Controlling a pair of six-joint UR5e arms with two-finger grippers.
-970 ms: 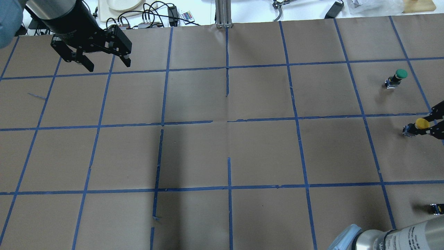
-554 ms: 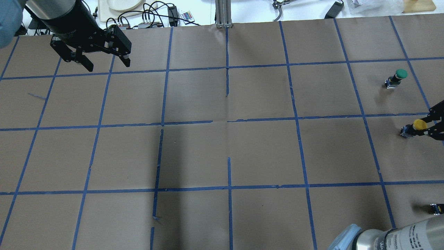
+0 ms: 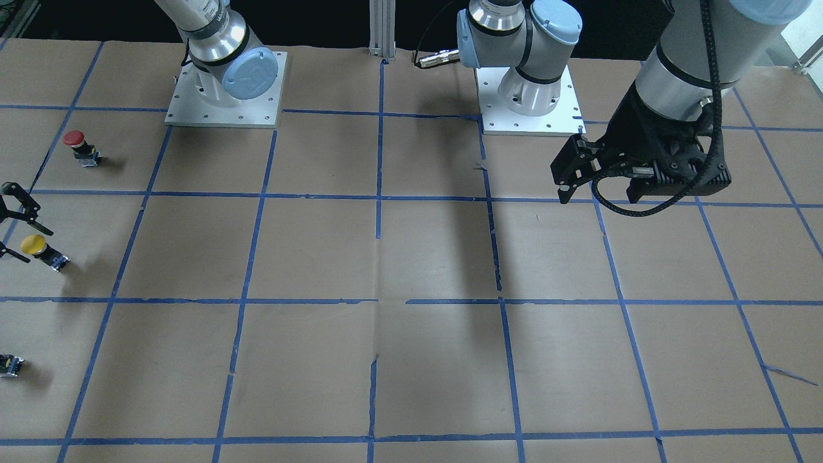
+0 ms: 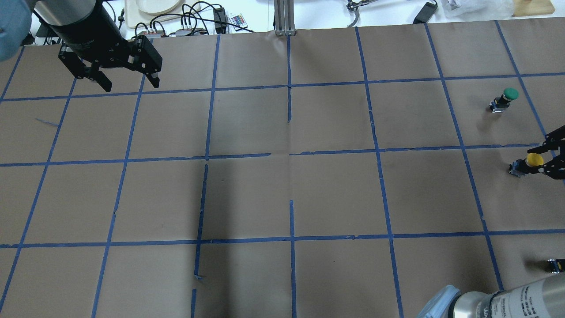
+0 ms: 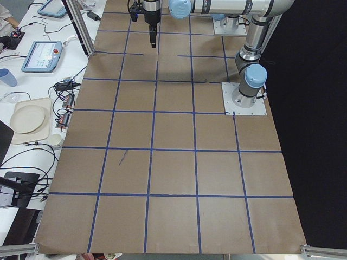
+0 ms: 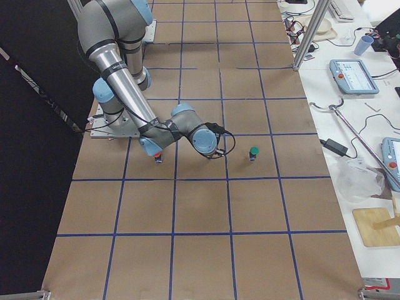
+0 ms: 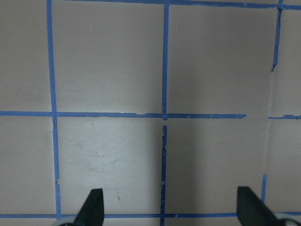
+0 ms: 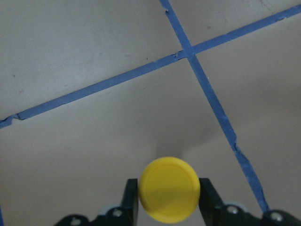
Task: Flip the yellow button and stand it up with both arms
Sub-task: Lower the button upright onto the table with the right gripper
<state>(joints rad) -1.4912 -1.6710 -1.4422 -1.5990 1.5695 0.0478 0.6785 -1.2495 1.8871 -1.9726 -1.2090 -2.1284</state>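
The right gripper [image 8: 168, 188] holds the yellow button [image 4: 535, 159] by its cap near the right edge of the table [image 4: 335, 194], its jaws now opening, leaving the base free; the left gripper [image 4: 130, 83] hovers well apart, jaws spread, placed for a handover.

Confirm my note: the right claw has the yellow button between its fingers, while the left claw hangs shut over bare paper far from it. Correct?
Not quite: the left claw is open, not shut. The left wrist-mounted view shows its fingertips wide apart over bare paper. The rest holds: the right claw has the yellow button between its fingers.
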